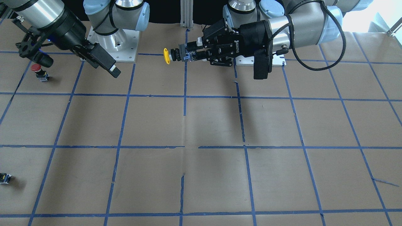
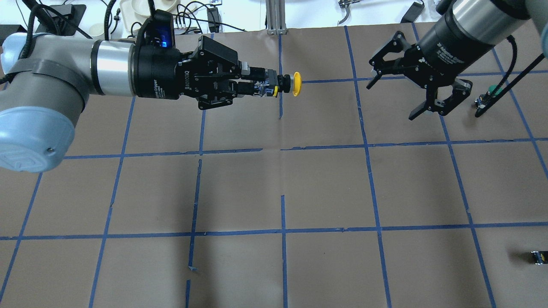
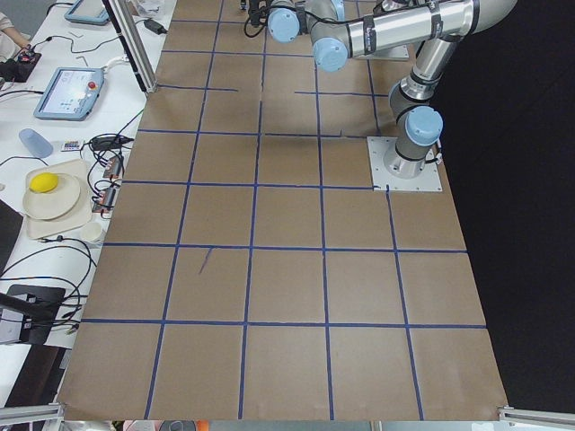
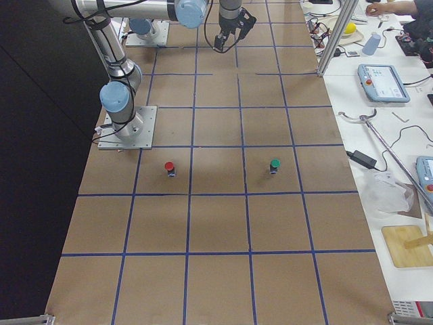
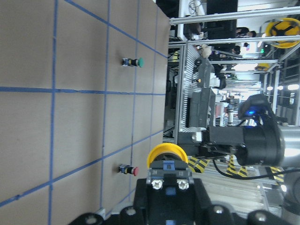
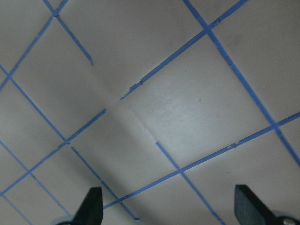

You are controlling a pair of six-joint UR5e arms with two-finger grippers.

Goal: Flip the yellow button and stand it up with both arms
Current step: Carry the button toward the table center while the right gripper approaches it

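Note:
My left gripper (image 2: 266, 85) is shut on the black-grey body of the yellow button (image 2: 296, 82) and holds it in the air, lying sideways. The yellow cap points toward the right arm. In the front view the left gripper (image 1: 188, 56) holds the button (image 1: 166, 56) above the table near the far edge. The left wrist view shows the cap (image 5: 166, 152) beyond the clamped body. My right gripper (image 2: 391, 100) is open and empty, well to the right of the button and apart from it. It also shows in the front view (image 1: 83, 69). Its fingertips (image 6: 91, 206) frame bare table.
A red-capped button (image 1: 39, 69) stands near the right gripper and a green-capped one (image 4: 275, 165) further out. The red-capped button's body shows at the top view's right edge. The table (image 2: 325, 188) is brown paper with a blue tape grid.

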